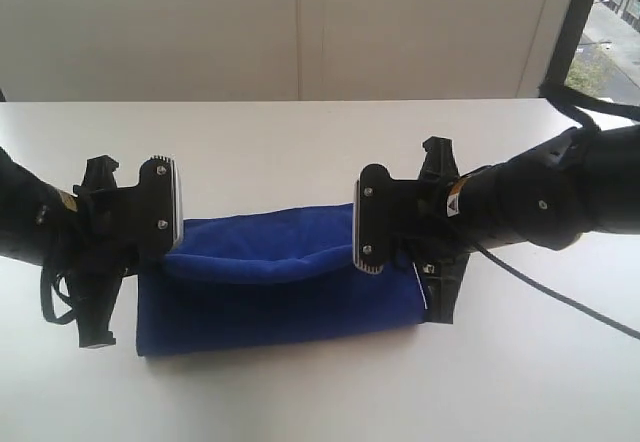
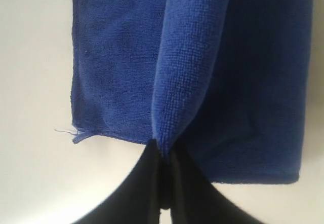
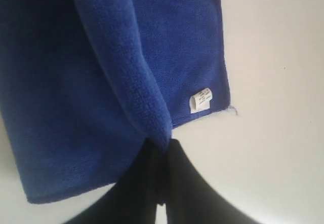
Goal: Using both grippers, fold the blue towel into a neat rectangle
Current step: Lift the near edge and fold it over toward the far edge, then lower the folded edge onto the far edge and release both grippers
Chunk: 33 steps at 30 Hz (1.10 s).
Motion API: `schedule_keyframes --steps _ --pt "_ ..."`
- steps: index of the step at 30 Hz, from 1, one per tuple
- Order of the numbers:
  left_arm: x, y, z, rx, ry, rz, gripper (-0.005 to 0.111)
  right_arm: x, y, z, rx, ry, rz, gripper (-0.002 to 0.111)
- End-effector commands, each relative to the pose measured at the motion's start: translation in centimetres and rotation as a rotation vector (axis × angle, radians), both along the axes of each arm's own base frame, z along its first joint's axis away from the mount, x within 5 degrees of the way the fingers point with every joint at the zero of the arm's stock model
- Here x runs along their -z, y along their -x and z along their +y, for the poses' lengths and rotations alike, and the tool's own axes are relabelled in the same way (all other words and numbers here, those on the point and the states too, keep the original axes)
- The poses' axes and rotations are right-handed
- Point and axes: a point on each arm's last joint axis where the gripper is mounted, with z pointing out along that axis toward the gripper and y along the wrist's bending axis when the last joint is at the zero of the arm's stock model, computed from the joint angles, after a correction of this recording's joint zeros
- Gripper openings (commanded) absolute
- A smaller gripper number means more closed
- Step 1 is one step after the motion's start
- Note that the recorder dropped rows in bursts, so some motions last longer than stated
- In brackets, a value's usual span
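The blue towel lies lengthwise on the white table between my two grippers. Its lower layer rests flat, while a folded upper edge is lifted and sags between them. At the towel's left short end, my left gripper is shut on that raised fold. My right gripper is shut on the same fold at the right short end. A loose thread sticks out of one corner, and a small white label shows near another. The fingertips themselves are hidden by the wrist mounts in the exterior view.
The white table runs back to a pale wall. A window is at the far right. A black cable trails from the right arm across the table. Bare tabletop shows in front of and behind the towel.
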Motion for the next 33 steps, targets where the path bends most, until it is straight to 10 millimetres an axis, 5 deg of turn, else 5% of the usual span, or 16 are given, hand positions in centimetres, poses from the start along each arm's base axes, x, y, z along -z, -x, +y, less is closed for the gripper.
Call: schedule_keyframes --steps 1,23,33 --pt "1.1 -0.9 -0.2 -0.025 0.011 -0.036 0.000 0.3 -1.3 0.4 0.034 -0.033 -0.011 0.000" --pt "5.3 -6.8 -0.1 -0.139 0.040 -0.245 0.000 3.8 -8.1 -0.3 0.105 -0.046 -0.043 0.000" --pt "6.0 -8.5 -0.9 -0.140 0.043 -0.243 0.000 5.1 -8.8 -0.4 0.114 -0.046 -0.042 0.000"
